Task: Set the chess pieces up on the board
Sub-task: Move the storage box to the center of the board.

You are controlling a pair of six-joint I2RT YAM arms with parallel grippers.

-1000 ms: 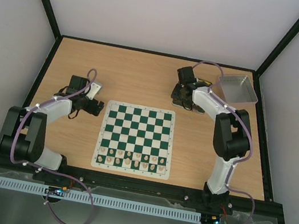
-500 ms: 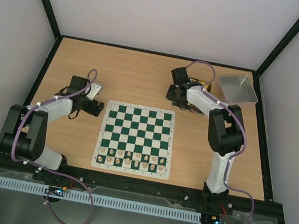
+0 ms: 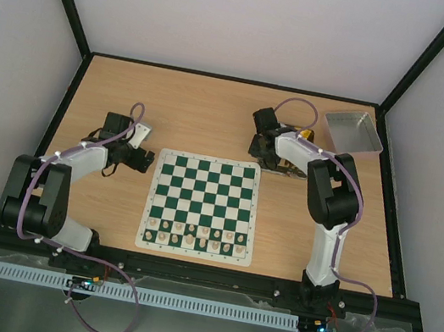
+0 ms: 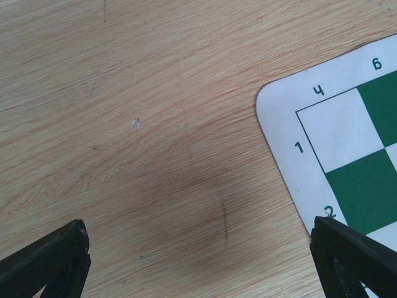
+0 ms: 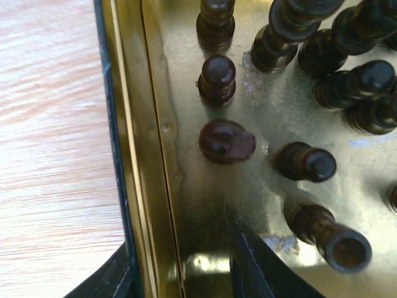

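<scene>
The board [image 3: 203, 198] lies at the table's middle, with pale pieces [image 3: 196, 237] along its near rows only. Several dark chess pieces [image 5: 226, 141] stand and lie inside a gold tin [image 5: 155, 155]. My right gripper [image 5: 183, 273] hangs over the tin's left wall: one finger [image 5: 111, 282] is outside the tin, the other [image 5: 254, 267] inside, and a gap shows between the inner finger and the wall. No piece is between them. My left gripper [image 4: 198, 261] is open over bare wood beside the board's corner [image 4: 347, 124], its fingertips [image 4: 49, 261] far apart.
A grey tray [image 3: 354, 129] sits at the back right corner. The tin [image 3: 292, 168] is mostly hidden under the right arm in the top view. Black frame rails border the table. Bare wood lies left of and behind the board.
My right gripper has come down a little at the tin and its jaws have narrowed. The left arm has not moved.
</scene>
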